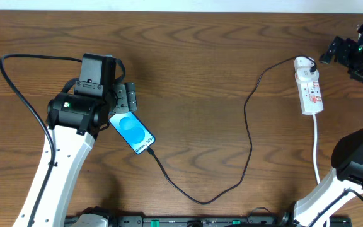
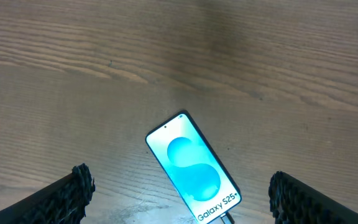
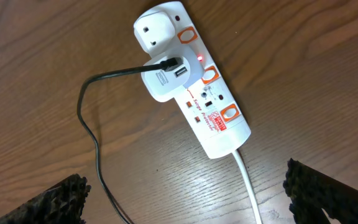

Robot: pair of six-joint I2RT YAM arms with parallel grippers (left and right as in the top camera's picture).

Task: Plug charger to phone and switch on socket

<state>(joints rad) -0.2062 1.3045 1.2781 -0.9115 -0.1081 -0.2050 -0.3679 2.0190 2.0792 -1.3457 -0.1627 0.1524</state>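
Observation:
The phone (image 1: 133,132) lies flat on the table, its blue screen reading "Galaxy S25+" in the left wrist view (image 2: 194,168). The charger cable (image 1: 247,135) runs from the phone's bottom edge, where its plug tip (image 2: 227,218) meets the phone, in a loop to the socket (image 1: 309,85). In the right wrist view the cable (image 3: 89,124) ends in a white adapter (image 3: 163,78) on the socket (image 3: 219,118). A small red light (image 3: 201,59) glows there. My left gripper (image 2: 180,183) is open above the phone (image 1: 126,99). My right gripper (image 3: 185,186) is open beside the socket (image 1: 334,50).
The socket's white cord (image 1: 316,148) runs toward the front right, past the right arm's base (image 1: 358,157). A thicker black robot cable (image 1: 17,82) curves along the left side. The table is brown wood (image 1: 194,75).

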